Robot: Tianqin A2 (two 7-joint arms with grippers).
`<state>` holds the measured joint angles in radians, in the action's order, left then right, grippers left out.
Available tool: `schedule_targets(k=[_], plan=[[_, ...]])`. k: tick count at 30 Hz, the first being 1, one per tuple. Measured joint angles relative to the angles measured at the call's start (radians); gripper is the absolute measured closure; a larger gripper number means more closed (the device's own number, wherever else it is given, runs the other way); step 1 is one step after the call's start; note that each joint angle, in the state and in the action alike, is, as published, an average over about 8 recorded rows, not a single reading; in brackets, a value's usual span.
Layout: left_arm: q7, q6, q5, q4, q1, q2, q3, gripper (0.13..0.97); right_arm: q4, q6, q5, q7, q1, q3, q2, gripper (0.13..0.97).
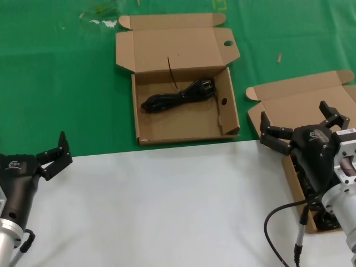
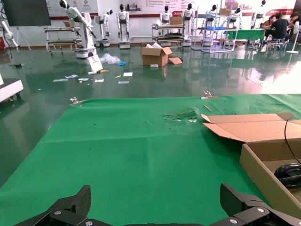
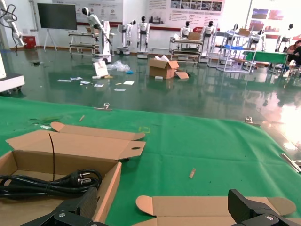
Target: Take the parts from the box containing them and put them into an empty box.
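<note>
From the head view, the squarish holed box lay open on the green part of the worktop, its tall lid folded back, and one black power cord rested inside near the back wall. The narrower box sat at the right edge, its lid up; the right hand hovered over it with fingers spread wide, gripping nothing. Dark cord bundles showed inside that box below the arm, mostly hidden. The left hand stood apart over the white part of the worktop at the near left, fingers open and empty.

In the left wrist view, the two open fingertips of the left hand framed bare green cloth, with the holed box's wall and a loop of cord at the edge.

In the right wrist view, the right hand's fingers stood parted over the narrower box's lid, while the holed box with its cord lay to the left.
</note>
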<state>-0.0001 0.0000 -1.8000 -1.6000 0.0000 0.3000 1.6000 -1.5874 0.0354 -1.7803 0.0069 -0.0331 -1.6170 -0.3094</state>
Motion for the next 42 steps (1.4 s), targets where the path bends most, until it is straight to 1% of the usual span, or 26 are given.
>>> schedule_targets(k=[42], plan=[[0.0,0.0,0.0,0.0,0.0,0.0,0.0,0.132,-0.002,-0.007,-0.004,-0.001,0.006,0.003,0.002,0.129]])
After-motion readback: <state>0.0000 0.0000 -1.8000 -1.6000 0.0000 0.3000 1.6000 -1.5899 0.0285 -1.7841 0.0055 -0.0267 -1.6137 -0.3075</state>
